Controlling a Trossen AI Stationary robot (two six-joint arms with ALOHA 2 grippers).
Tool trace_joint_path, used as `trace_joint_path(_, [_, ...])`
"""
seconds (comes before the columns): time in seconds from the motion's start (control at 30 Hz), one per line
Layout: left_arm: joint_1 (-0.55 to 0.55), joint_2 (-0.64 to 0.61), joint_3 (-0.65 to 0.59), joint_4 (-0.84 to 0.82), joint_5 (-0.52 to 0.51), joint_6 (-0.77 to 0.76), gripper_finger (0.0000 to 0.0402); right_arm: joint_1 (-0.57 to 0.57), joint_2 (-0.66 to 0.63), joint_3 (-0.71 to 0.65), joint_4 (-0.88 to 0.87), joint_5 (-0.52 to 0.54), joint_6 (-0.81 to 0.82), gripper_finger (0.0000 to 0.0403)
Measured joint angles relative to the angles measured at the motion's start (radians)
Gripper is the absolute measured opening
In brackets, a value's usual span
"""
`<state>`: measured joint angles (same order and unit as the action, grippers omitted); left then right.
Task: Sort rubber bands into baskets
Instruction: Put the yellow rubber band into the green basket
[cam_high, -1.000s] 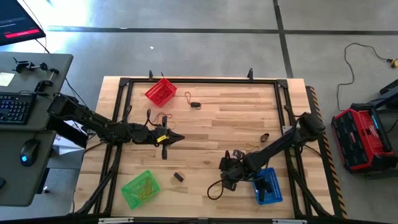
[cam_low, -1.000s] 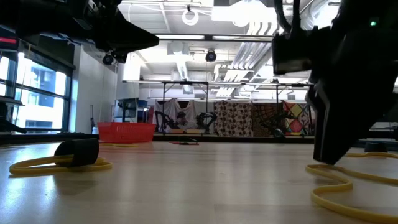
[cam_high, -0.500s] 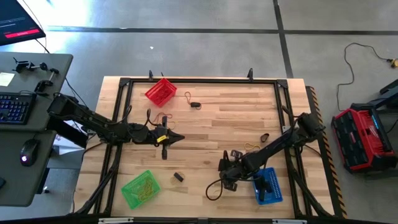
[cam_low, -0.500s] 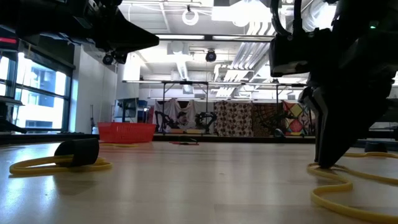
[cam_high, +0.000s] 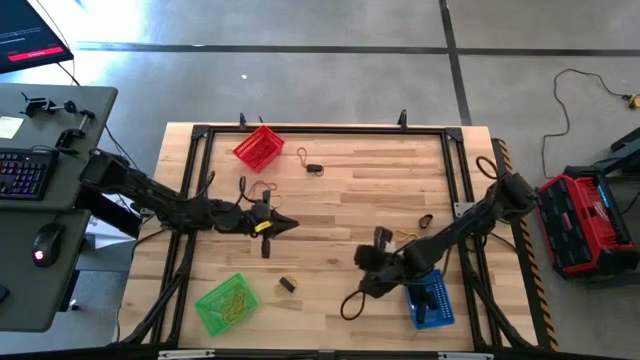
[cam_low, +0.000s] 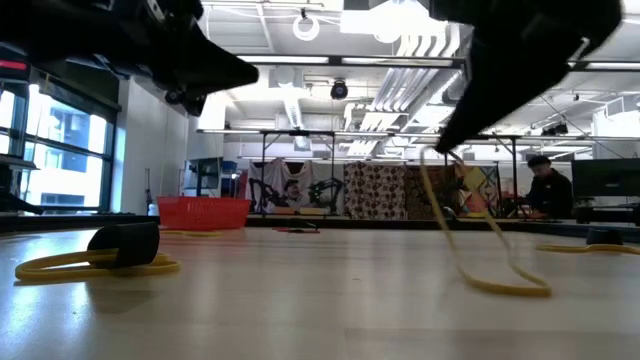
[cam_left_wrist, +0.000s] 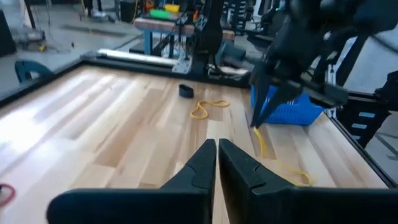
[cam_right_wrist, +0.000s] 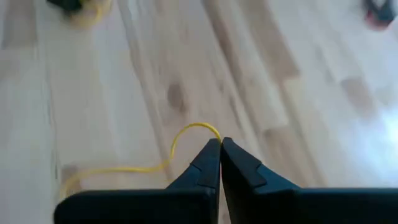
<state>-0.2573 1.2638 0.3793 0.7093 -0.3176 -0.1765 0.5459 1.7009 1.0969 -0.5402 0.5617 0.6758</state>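
Observation:
My right gripper hangs above the table's near right part, next to the blue basket, and is shut on a long yellow rubber band. My left gripper stays level over the table's left middle, shut with nothing between its fingers. The red basket stands at the far left and the green basket at the near left, with yellow bands inside. Other rubber bands lie loose: a black one and a yellow and black pair. My right gripper pinches the yellow band's upper bend between its two fingertips, slanting down from above. The band hangs slack below the fingers, and its lower loop lies on the table.
A black frame runs around the wooden table top. Small bands lie near the red basket and by the left arm. A yellow band with a black one on it lies close to the low camera. The table's middle is bare wood.
My right gripper has shut on the yellow band on the table and risen, tipping less steeply. The band's held part has been lifted off the wood while its lower loop stays on the table.

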Motion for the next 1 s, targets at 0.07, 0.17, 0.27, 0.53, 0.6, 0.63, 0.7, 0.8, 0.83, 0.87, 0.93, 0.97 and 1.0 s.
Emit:
trace_joint_path(0.07, [-0.003,0.038,0.019,0.000,-0.002,-0.017,0.0024,0.000,-0.001,0.000,0.041,0.044,-0.039,0.0000])
trace_joint_path(0.17, [-0.015,0.111,0.071,0.002,-0.003,-0.021,0.0046,-0.002,-0.001,0.000,0.106,0.089,-0.100,0.0000])
trace_joint_path(0.27, [-0.031,0.188,0.131,0.015,-0.008,0.011,0.0070,-0.007,-0.001,0.000,0.153,0.131,-0.152,0.0000])
trace_joint_path(0.53, [-0.048,0.364,0.286,0.031,-0.009,0.030,0.0115,-0.005,-0.001,0.001,0.216,0.219,-0.200,0.0000])
trace_joint_path(0.6, [-0.048,0.403,0.315,0.024,-0.009,0.030,0.0119,-0.002,-0.001,0.001,0.238,0.230,-0.225,0.0000])
trace_joint_path(0.63, [-0.048,0.424,0.334,0.022,-0.008,0.030,0.0120,-0.001,-0.001,0.001,0.247,0.235,-0.232,0.0000])
trace_joint_path(0.7, [-0.048,0.456,0.359,0.022,-0.008,0.030,0.0122,0.000,-0.002,0.001,0.265,0.240,-0.248,0.0000])
trace_joint_path(0.8, [-0.048,0.498,0.393,0.023,-0.007,0.021,0.0122,0.001,-0.002,0.002,0.279,0.240,-0.258,0.0000])
trace_joint_path(0.83, [-0.048,0.506,0.398,0.017,-0.007,0.021,0.0122,0.001,-0.002,0.002,0.280,0.242,-0.258,0.0000])
trace_joint_path(0.87, [-0.048,0.517,0.408,0.016,-0.007,0.018,0.0122,0.002,-0.002,0.002,0.280,0.244,-0.259,0.0000])
trace_joint_path(0.93, [-0.047,0.525,0.420,0.021,0.006,0.013,0.0122,0.005,-0.002,0.002,0.283,0.250,-0.266,0.0000])
trace_joint_path(0.97, [-0.047,0.525,0.421,0.016,0.014,0.013,0.0122,0.005,-0.002,0.002,0.287,0.250,-0.268,0.0000])
trace_joint_path(1.0, [-0.047,0.525,0.427,0.019,0.031,0.013,0.0122,0.005,-0.003,0.002,0.290,0.250,-0.269,0.0000])
